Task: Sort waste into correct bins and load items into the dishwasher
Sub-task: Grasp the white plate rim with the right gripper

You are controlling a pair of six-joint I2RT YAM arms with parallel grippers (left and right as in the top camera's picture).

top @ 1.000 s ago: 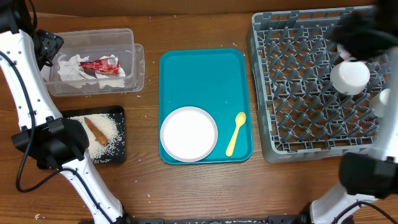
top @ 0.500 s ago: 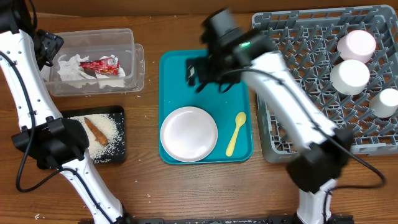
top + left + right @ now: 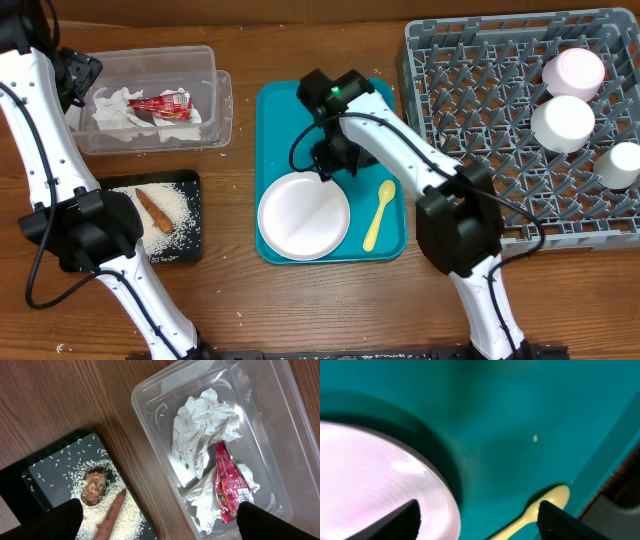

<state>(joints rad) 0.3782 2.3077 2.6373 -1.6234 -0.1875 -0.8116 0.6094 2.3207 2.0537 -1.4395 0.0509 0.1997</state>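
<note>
The pale round plate (image 3: pixel 304 215) and the pale yellow spoon (image 3: pixel 379 214) lie on the teal tray (image 3: pixel 300 110). My right gripper (image 3: pixel 334 160) hovers open and empty just above the plate's far edge. In the right wrist view its fingers (image 3: pixel 477 527) straddle the gap between the plate (image 3: pixel 365 485) and the spoon (image 3: pixel 540 507). Two bowls (image 3: pixel 573 72) (image 3: pixel 562 123) and a white cup (image 3: pixel 625 163) sit in the grey dish rack (image 3: pixel 480 150). My left gripper (image 3: pixel 160 532) is open and empty above the clear tub (image 3: pixel 260 420).
The clear tub (image 3: pixel 215 110) holds crumpled napkins (image 3: pixel 202 427) and a red wrapper (image 3: pixel 227 487). The black tray (image 3: pixel 190 240) holds rice (image 3: pixel 125 515), a brown stick (image 3: pixel 112 515) and a brown lump (image 3: pixel 94 486). Bare wood lies between tub and teal tray.
My right arm swung left from the dish rack to the teal tray and came down over the plate's far edge. The left arm has not moved.
</note>
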